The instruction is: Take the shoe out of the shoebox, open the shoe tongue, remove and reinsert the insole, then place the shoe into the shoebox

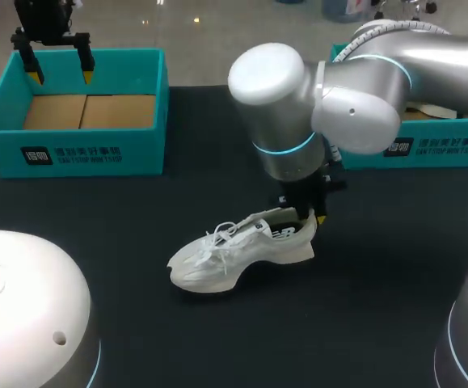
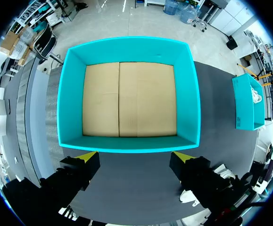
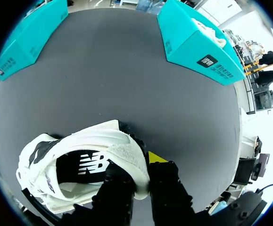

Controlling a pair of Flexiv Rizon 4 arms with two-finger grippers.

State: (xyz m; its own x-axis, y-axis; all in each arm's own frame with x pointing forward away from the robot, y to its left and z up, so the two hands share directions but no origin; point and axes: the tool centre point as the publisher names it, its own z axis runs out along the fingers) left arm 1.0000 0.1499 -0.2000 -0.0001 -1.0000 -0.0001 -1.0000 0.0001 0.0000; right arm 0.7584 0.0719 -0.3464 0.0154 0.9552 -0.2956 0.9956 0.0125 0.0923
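Observation:
A white sneaker (image 1: 242, 249) lies on the black table near the middle, toe to the left. My right gripper (image 1: 309, 212) is shut on its heel collar; in the right wrist view the white heel edge (image 3: 134, 162) is pinched between the two dark fingers of the right gripper (image 3: 142, 181). The dark inside of the shoe (image 3: 82, 169) shows beside the fingers. My left gripper (image 1: 59, 74) hangs open above the empty teal shoebox (image 1: 80, 113) at the back left. In the left wrist view the left gripper (image 2: 134, 157) stands over the near wall of the shoebox (image 2: 127, 141), with its cardboard floor bare.
A second teal box (image 1: 436, 141) stands at the back right behind my right arm; the right wrist view shows that second box (image 3: 193, 40) with something white inside. White robot bases (image 1: 23, 315) fill the near corners.

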